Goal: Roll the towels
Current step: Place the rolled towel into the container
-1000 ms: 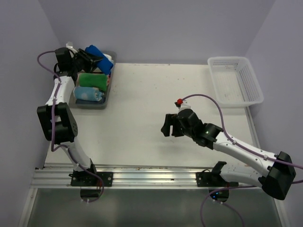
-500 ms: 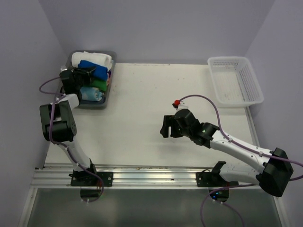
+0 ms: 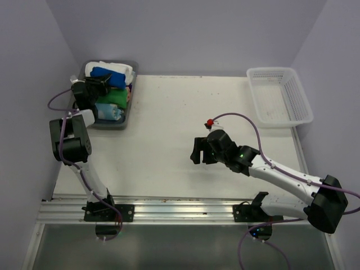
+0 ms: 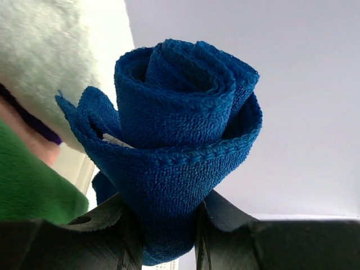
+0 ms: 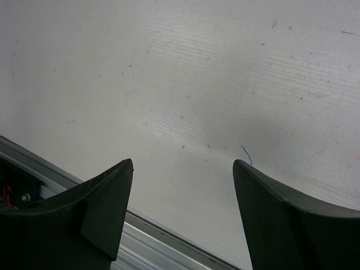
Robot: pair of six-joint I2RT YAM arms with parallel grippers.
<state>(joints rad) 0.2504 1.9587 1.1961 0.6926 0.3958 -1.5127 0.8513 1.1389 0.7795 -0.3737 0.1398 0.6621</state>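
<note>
My left gripper [image 3: 101, 85] is shut on a rolled blue towel [image 3: 110, 76] over the grey bin [image 3: 112, 124] at the back left. In the left wrist view the blue roll [image 4: 180, 140] fills the middle, pinched between my fingers [image 4: 112, 236], with a white towel [image 4: 50, 62] and a green towel [image 4: 28, 180] beside it. The bin also holds a white towel [image 3: 115, 68], a green towel [image 3: 112, 99] and a light blue patterned towel [image 3: 108, 111]. My right gripper [image 3: 196, 150] is open and empty above the bare table middle; it also shows in the right wrist view [image 5: 183, 166].
An empty white mesh basket [image 3: 279, 96] stands at the back right. A metal rail [image 3: 169, 211] runs along the table's near edge; it also shows in the right wrist view [image 5: 67, 185]. Purple walls close in on both sides.
My left gripper has lowered the blue towel from above the bin down onto the towels at its back. The right arm has shifted only slightly.
</note>
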